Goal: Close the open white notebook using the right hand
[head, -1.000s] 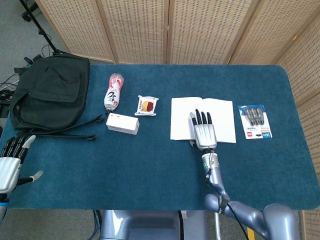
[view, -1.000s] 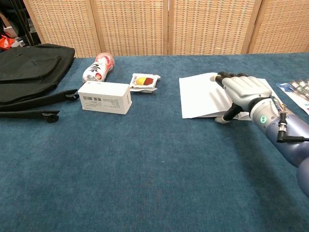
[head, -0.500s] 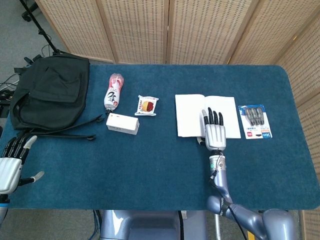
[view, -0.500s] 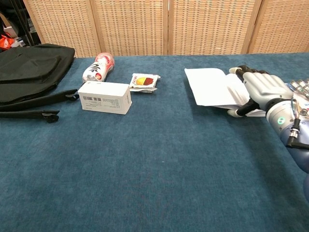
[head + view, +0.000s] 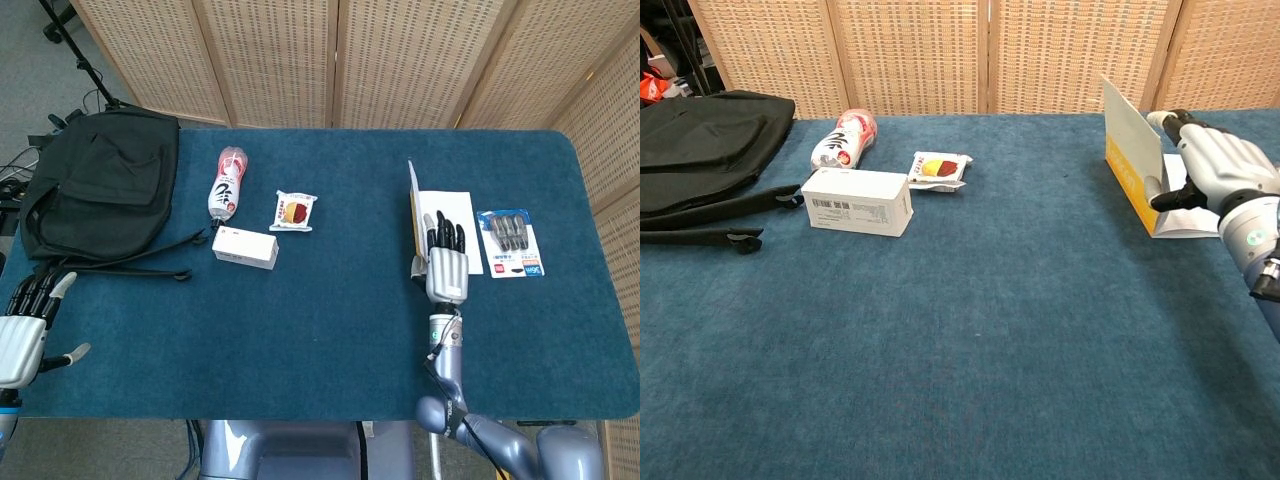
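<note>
No text fully legible. Bottle (image 5: pixel 224 184) label has large dark characters, unreadable. White box (image 5: pixel 857 201) shows a barcode and fine print, too small. Blister pack (image 5: pixel 511 244) card has blue-and-red print, illegible. Snack packet (image 5: pixel 294 211) print blurred.

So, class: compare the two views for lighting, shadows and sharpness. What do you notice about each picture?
Head view: even, soft light, faint shadows, no glare on the white notebook; small print on the blister pack is too small to read. Chest view: sharp on the white box, while the right hand sits cropped at the frame's edge.
</note>
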Controlling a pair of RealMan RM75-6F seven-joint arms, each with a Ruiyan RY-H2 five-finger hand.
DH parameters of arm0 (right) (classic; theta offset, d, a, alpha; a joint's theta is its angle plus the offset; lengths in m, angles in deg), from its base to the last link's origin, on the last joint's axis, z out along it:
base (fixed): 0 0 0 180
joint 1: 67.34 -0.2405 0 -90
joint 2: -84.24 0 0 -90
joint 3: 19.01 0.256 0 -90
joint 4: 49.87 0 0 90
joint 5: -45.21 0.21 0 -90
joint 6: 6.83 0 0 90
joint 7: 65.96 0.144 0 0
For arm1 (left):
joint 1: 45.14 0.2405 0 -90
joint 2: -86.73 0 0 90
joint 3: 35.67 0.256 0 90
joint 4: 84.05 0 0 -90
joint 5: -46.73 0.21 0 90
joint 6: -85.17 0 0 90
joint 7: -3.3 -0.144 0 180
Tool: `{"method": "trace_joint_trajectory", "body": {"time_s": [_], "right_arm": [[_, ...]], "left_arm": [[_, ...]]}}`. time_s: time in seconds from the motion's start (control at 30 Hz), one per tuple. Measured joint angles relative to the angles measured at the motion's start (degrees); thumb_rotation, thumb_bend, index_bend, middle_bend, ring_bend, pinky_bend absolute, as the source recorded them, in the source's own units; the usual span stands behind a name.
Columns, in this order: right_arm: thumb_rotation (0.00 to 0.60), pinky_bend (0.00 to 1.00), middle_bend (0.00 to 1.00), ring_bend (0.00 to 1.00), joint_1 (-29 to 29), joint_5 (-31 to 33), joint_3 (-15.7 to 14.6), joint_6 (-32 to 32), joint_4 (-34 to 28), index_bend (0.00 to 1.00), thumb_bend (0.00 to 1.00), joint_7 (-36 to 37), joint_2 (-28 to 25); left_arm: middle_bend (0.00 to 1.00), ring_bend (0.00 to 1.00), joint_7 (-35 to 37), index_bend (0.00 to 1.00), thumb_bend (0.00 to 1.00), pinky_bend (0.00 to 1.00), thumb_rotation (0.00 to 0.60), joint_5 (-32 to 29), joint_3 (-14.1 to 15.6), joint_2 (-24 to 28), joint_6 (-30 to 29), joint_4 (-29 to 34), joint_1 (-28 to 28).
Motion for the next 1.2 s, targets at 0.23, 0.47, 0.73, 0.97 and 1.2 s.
{"method": "trace_joint_trajectory", "body": {"time_s": [0.23, 0.47, 0.73, 0.97, 1.2], "right_arm": [[0.6, 0.0, 0.0, 0.0, 0.94, -0.43, 0.99, 1.96, -3.27, 0.0, 0.59, -1.02, -1.95], [0.6, 0.0, 0.0, 0.0, 1.46, -0.94, 2.11, 3.54, -5.27, 0.0, 0.56, -2.22, -5.15], [0.6, 0.0, 0.0, 0.0, 3.0, 0.84, 3.83, 3.35, -5.17, 0.0, 0.46, -3.57, -10.58], [0.6, 0.0, 0.0, 0.0, 4.98, 1.65, 3.62, 2.82, -4.55, 0.0, 0.41, -3.33, -13.59], [0.6, 0.0, 0.0, 0.0, 8.15, -0.41, -0.14, 1.99, -7.95, 0.0, 0.34, -2.07, -18.45]], "left_arm": [[0.0, 0.0, -0.05, 0.0, 0.06, 0.0, 0.552, 0.22, 0.04, 0.02, -0.38, 0.06, 0.11], [0.0, 0.0, -0.06, 0.0, 0.06, 0.0, 0.553, 0.15, 0.01, 0.03, -0.37, 0.03, 0.12], [0.0, 0.0, -0.42, 0.0, 0.06, 0.0, 0.552, 0.44, 0.05, 0.01, -0.81, 0.21, 0.25], [0.0, 0.0, -0.55, 0.0, 0.06, 0.0, 0.553, 0.36, -0.02, -0.01, -0.83, 0.23, 0.25], [0.0, 0.0, -0.69, 0.0, 0.06, 0.0, 0.552, 0.08, -0.29, -0.12, -1.11, -0.01, 0.33]]}}
